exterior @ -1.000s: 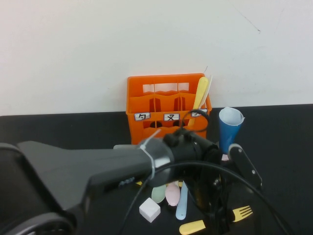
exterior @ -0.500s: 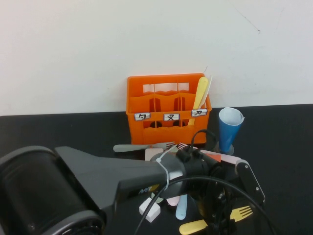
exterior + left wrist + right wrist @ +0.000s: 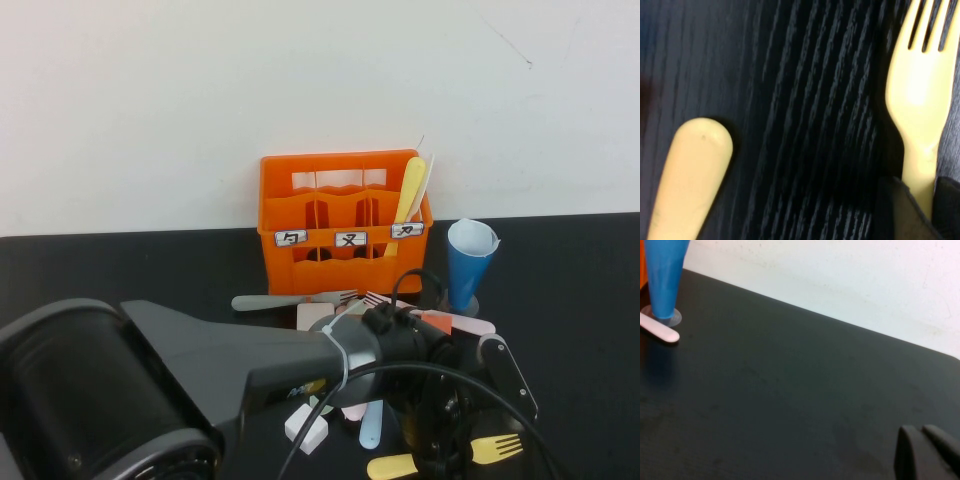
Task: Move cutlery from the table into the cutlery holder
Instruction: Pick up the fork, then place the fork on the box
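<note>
Compared with one second ago: left arm lowered further across the foreground of the high view, and yellow fork (image 3: 497, 448) shifted slightly on the black surface (image 3: 580, 300). Left claw (image 3: 917, 200) down at the surface near the front edge, clenched on the fork's neck, with dark fingers (image 3: 895, 217) against either side of it. That grip confirmed only in the left wrist view; masked by the arm in the high view. Rounded yellow handle (image 3: 392, 465) lying just beside the fork, apart from it. Orange cutlery holder (image 3: 340, 215) upright at the rear by the wall, yellow spoon (image 3: 410, 195) standing in its right compartment. Blue cup (image 3: 468, 260) just right of the holder. Right claw (image 3: 921, 432) seen only in the right wrist view: closed, empty, high over bare surface, well apart from the cup.
</note>
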You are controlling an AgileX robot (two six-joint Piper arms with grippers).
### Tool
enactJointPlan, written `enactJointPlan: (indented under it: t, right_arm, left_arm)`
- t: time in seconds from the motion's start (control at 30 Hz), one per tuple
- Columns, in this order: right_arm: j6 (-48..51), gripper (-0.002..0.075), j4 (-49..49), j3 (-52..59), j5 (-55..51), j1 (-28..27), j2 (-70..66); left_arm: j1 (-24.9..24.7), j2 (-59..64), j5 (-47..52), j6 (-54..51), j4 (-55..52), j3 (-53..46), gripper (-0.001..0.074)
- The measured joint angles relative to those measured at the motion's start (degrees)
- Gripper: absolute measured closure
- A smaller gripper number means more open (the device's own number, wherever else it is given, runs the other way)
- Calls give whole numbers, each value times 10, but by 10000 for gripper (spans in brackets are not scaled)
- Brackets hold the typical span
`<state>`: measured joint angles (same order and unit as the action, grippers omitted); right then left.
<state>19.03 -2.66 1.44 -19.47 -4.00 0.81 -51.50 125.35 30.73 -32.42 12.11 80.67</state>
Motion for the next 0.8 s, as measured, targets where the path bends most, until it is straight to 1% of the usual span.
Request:
enactJointPlan:
  t: [0.3, 0.43, 0.57, 0.7, 0.8]
  right_arm:
    - [0, 729, 0, 0, 0, 0, 0]
    - [0, 729, 0, 0, 0, 0, 0]
    - [0, 729, 0, 0, 0, 0, 0]
    - [0, 729, 0, 0, 0, 0, 0]
    - [0, 729, 0, 0, 0, 0, 0]
  left_arm:
    - [0, -18, 1, 14, 0, 0, 623]
    - [2, -59, -27, 39, 0, -9, 623]
    - [11, -112, -90, 68, 1, -43, 623]
    - [32, -171, -201, 105, 11, -107, 623]
    - [53, -217, -315, 139, 30, -172, 623]
